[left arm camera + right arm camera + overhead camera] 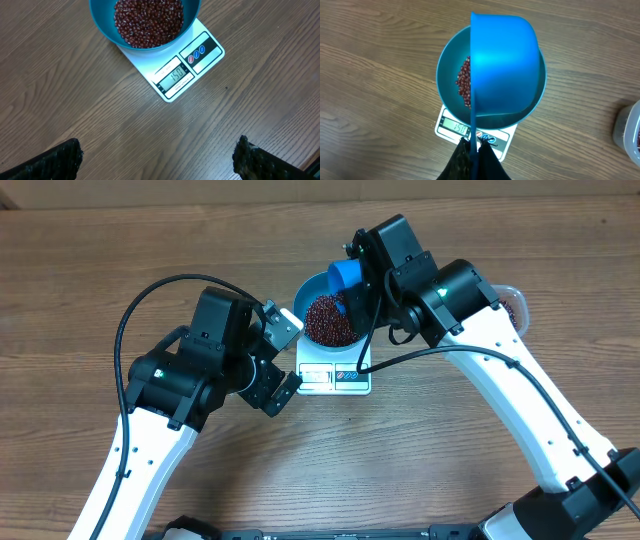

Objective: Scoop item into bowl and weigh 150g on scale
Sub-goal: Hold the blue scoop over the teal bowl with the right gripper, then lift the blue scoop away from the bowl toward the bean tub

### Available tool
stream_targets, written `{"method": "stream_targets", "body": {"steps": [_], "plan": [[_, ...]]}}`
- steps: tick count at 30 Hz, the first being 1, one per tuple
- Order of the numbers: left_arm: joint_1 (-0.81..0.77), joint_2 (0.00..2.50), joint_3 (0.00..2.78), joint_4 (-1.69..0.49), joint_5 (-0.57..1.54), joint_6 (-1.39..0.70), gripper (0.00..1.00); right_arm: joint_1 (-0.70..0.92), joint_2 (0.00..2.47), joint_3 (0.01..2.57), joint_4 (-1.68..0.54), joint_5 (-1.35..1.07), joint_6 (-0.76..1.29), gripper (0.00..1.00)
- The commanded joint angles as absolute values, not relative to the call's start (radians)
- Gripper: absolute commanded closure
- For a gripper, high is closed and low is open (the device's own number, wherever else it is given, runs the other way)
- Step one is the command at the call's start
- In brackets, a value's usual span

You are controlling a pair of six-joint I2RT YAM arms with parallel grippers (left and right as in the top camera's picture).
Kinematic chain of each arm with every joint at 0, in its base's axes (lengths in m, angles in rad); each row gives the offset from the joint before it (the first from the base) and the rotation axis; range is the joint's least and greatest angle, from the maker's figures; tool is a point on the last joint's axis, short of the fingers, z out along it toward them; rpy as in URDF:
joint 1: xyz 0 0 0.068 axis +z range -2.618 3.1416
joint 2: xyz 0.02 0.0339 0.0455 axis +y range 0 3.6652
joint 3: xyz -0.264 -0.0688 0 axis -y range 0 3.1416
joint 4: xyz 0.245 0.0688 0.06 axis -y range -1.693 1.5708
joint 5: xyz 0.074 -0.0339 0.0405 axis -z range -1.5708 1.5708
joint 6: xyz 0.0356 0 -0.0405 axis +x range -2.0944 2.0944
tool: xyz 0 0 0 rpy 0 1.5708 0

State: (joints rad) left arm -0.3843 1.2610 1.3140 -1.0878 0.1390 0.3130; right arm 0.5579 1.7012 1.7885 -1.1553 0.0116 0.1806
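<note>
Beans (pixel 148 22): a loose heap filling the bottom of the bowl (pixel 102 25). The bowl sits on the far part of the scale (pixel 145 62), so the near display strip (pixel 175 76) is uncovered and readable. The digits are small but look to match the target weight.

Scoop (pixel 505 65): hangs directly above the bowl with its mouth turned toward the beans, so anything spilling lands inside. No beans are visible in it. The right end effector (pixel 474 150) is pressed together on the scoop's thin handle. Gripping it from the near side keeps the arm off the scale.

Left end effector (pixel 160 157): fingers spread wide and holding nothing. It hovers over bare counter (pixel 50 100), left of and near the scale, touching neither scale nor bowl. My judgement is that it is parked clear so as not to disturb the reading.

Clear tub (pixel 510 300): far right, behind the right arm, with beans remaining in it.

Judgement: weighing looks essentially complete; further tipping risks overshoot.
</note>
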Motion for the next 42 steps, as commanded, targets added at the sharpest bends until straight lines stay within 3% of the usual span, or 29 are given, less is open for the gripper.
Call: {"method": "stream_targets", "body": {"steps": [1,23,33,42], "plan": [[-0.385,1.255,1.338,-1.089,0.149,0.299,0.0,0.56,1.702,1.819,-1.159,0.073,0.183,0.96],[-0.385,1.255,1.338,-1.089,0.149,0.299,0.01,0.544,1.693,1.82,-1.162,-0.094,0.278,0.96],[-0.385,1.255,1.338,-1.089,0.149,0.299,0.01,0.267,1.679,1.821,-1.136,-0.484,0.314,0.96],[-0.385,1.255,1.338,-1.089,0.149,0.299,0.0,0.076,1.679,1.821,-1.29,-0.306,0.165,0.96]]}}
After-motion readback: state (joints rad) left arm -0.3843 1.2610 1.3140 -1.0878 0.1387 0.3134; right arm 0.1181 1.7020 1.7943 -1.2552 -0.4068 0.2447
